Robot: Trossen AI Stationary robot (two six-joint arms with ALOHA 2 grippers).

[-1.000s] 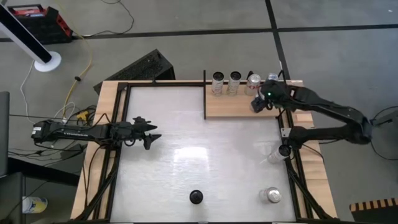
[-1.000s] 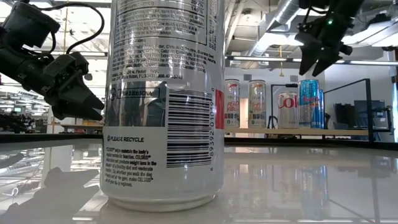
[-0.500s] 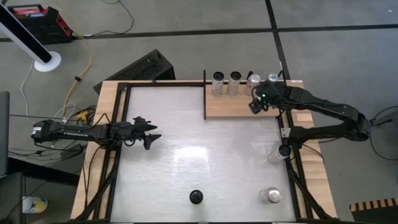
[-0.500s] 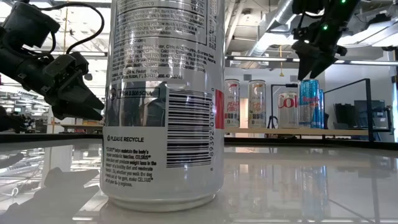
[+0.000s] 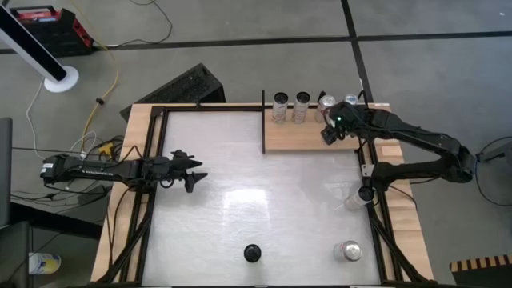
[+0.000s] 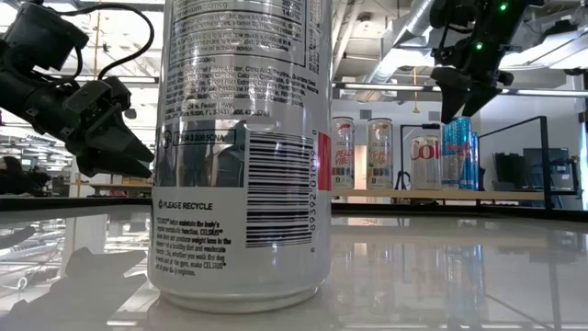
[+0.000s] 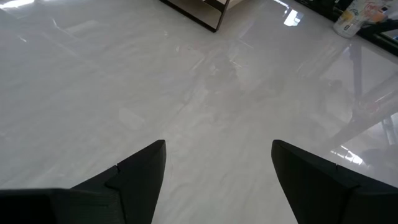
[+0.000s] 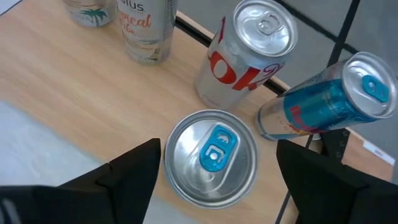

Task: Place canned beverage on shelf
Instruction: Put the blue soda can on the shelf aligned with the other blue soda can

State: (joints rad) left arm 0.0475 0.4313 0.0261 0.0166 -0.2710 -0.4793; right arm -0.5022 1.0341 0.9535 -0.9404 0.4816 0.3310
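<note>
The light-wood shelf (image 5: 296,138) lies at the table's far right. Several cans stand upright on it: two pale ones (image 5: 280,105), a red-lettered silver can (image 8: 249,53), a blue one (image 8: 329,102), and a silver-topped can with a blue tab (image 8: 211,155). My right gripper (image 8: 217,144) hangs open straight above that last can (image 6: 455,152); its fingers stand higher than the can's top and touch nothing. My left gripper (image 5: 194,174) waits open over the table's left side.
A black-topped can (image 5: 252,254) stands near the table's front edge and fills the low view (image 6: 241,156). Another silver can (image 5: 348,251) stands at the near right. A thin black rod (image 5: 264,120) bounds the shelf's left end.
My right gripper has rolled a little at the wrist while hovering over the shelf. The cans on the shelf have not moved.
</note>
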